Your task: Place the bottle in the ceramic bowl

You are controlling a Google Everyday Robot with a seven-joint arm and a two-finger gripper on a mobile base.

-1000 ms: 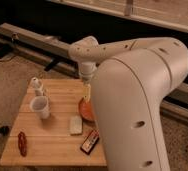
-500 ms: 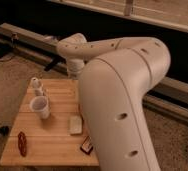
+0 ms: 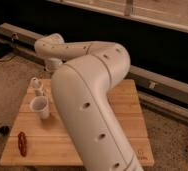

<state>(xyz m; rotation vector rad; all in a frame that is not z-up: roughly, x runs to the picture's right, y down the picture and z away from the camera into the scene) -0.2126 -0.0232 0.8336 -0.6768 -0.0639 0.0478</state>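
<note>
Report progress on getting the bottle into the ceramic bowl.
Done: nothing yet; the bottle stands on the table behind the white cup. In hand: the end effector hangs open beyond the bottle, near the table's back edge. Left: grasp, carry, release in the ceramic bowl, which the arm hides.

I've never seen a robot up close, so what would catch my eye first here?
A huge white arm fills the middle, folding over the wooden table and hiding much of it. Its tool hangs from the arm's far left end, above the table's back left corner. Left of the arm stand a white cup and, behind it, a small bottle; a red object lies near the front.
</note>
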